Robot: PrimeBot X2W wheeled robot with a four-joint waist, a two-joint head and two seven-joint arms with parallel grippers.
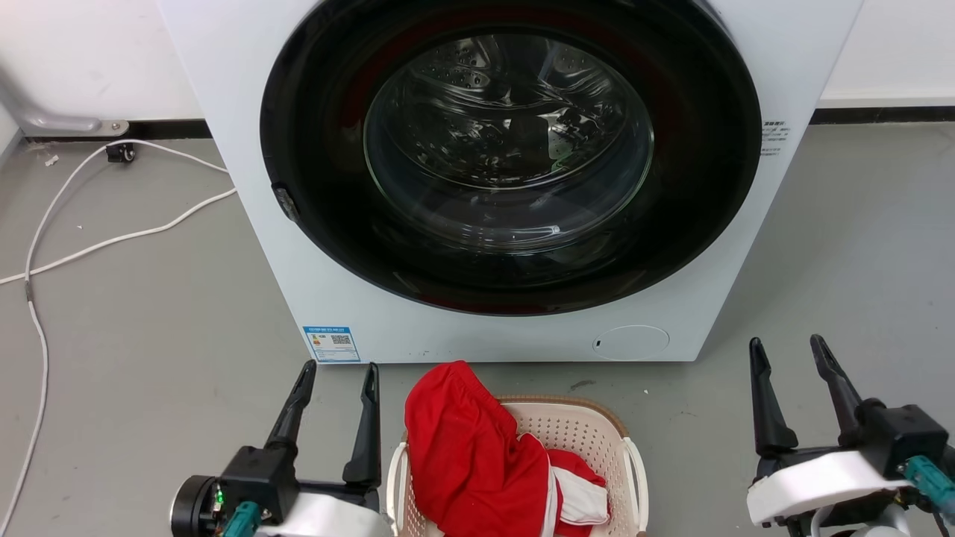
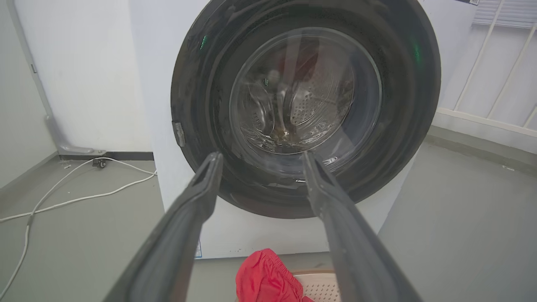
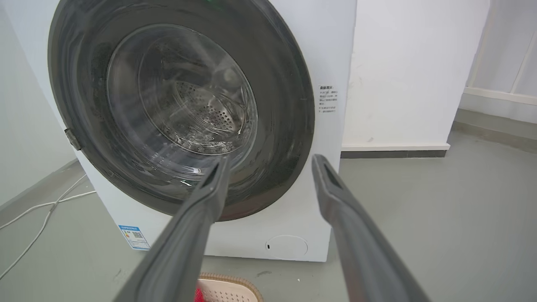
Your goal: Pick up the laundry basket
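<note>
The laundry basket (image 1: 589, 440) stands on the grey floor in front of the washer, cream with a perforated wall, a brown rim and white loop handles at its sides. Red and white clothes (image 1: 477, 455) are heaped in it and hang over its left rim. A strip of the basket (image 2: 321, 285) shows low in the left wrist view, and its rim corner (image 3: 228, 289) in the right wrist view. My left gripper (image 1: 339, 369) stands open just left of the basket, above the floor. My right gripper (image 1: 789, 347) is open, well to the right of it, holding nothing.
A white front-loading washer (image 1: 224, 112) with a shut round dark glass door (image 1: 511, 149) stands close behind the basket. White cables (image 1: 45, 246) lie across the floor at the left. Bare grey floor (image 1: 858, 246) stretches to the right of the washer.
</note>
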